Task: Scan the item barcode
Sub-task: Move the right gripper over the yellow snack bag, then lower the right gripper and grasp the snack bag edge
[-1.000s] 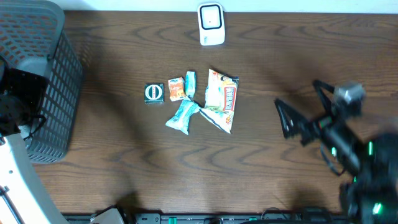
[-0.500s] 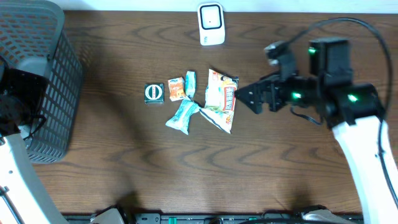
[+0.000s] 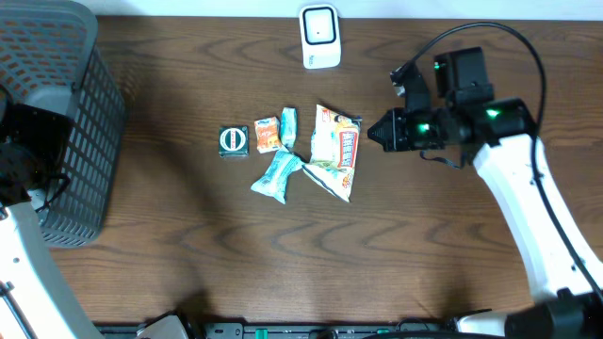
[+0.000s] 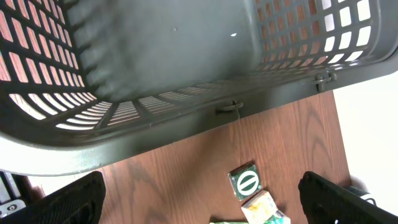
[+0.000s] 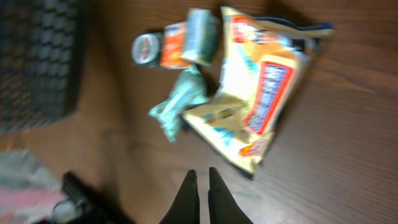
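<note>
Overhead: right claw (image 3: pixel 370 134) pinched together, empty; bag (image 3: pixel 336 153) just ahead of tips, untouched. Nothing lifted or scanned yet; scanner (image 3: pixel 319 36) well apart, ahead and aside. Left claw (image 4: pixel 202 183) apart.

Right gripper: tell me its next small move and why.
Probably move over the bag first, still shut. The right gripper is shut and holds nothing. Its tips point at the chip bag lying just ahead, with bare wood between them. Shut fingers cannot take the bag for scanning, but they are not over it yet, so easing forward before opening seems the sensible step.
</note>
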You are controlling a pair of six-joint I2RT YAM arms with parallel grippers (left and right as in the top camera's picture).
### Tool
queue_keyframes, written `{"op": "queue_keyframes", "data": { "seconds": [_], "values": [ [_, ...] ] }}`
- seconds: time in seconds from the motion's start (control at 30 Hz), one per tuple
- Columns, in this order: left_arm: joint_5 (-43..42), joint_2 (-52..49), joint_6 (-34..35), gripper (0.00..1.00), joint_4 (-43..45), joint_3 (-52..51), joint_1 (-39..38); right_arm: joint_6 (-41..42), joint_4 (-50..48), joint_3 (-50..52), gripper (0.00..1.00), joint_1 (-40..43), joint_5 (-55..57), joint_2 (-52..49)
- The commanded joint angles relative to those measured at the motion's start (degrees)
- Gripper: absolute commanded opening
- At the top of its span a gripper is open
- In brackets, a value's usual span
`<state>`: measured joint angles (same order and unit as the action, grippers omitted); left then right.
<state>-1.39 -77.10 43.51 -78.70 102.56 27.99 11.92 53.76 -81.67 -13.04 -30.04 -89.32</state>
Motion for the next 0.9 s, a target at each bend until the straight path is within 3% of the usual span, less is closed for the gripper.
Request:
{"op": "queue_keyframes", "data": {
  "seconds": [0.0, 0.43, 0.6, 0.87],
  "values": [
    [0.33, 0.0, 0.09, 0.98, -0.17, 0.15, 0.22, 3.87, -1.36, -0.94, 0.01, -2.05, 5.77, -3.85],
    [0.33, 0.0, 0.09, 0.97, -0.15, 0.15, 0.22, 12.46, -2.86, -0.94, 0.01, -10.97, 15.21, -22.21],
    [0.33, 0.0, 0.09, 0.98, -0.17, 0.15, 0.22, 12.24, -4.26, -0.94, 0.01, -14.51, 16.65, -30.14],
    [0.33, 0.0, 0.11, 0.98, -0.15, 0.15, 0.22, 11.61, 1.9, -2.1, 0.01, -14.29, 16.63, -26.91]
  ]
}}
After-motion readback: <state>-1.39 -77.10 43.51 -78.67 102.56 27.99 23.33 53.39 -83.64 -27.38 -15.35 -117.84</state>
